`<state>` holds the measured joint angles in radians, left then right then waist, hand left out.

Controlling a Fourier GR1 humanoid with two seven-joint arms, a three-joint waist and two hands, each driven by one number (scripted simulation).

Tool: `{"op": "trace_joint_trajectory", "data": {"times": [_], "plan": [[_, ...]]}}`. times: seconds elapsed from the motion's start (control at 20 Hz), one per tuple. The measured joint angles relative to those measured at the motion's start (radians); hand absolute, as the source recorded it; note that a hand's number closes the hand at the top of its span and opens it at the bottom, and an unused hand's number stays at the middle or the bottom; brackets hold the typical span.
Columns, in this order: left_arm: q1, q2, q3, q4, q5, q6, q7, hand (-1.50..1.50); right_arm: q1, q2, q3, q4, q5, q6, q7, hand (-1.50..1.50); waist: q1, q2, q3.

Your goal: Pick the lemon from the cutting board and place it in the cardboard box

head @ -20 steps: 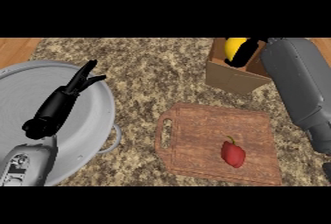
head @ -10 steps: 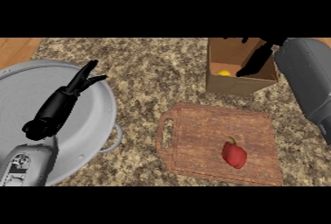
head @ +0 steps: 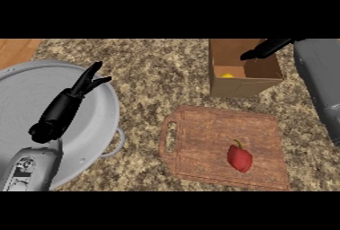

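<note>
We find the lemon (head: 228, 75) inside the cardboard box (head: 239, 85), at eight o'clock from the right hand (head: 266, 48), whose fingers are straight and released, clear of it. The left hand (head: 66, 105) rests open over the grey pan (head: 40, 85).

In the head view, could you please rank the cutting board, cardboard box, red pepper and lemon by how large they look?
1. cutting board
2. cardboard box
3. red pepper
4. lemon, though the box wall hides part of it, so its full size is unsure.
</note>
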<state>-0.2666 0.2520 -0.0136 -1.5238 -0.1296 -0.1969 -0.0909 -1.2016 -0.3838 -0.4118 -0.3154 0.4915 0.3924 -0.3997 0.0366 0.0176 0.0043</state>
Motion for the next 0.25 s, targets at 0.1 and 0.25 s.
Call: {"op": "trace_joint_trajectory", "data": {"times": [0.1, 0.25], "plan": [[-0.002, -0.004, -0.002, -0.005, 0.000, 0.000, 0.004, 0.00, -0.003, -0.021, -0.067, 0.032, -0.058, -0.007, 0.025, -1.50, 0.005, 0.002, 0.000], [-0.008, -0.009, -0.009, -0.015, -0.002, -0.002, 0.019, 0.00, -0.001, -0.065, -0.134, 0.071, -0.115, -0.011, 0.051, -1.50, 0.014, 0.005, -0.001]]}}
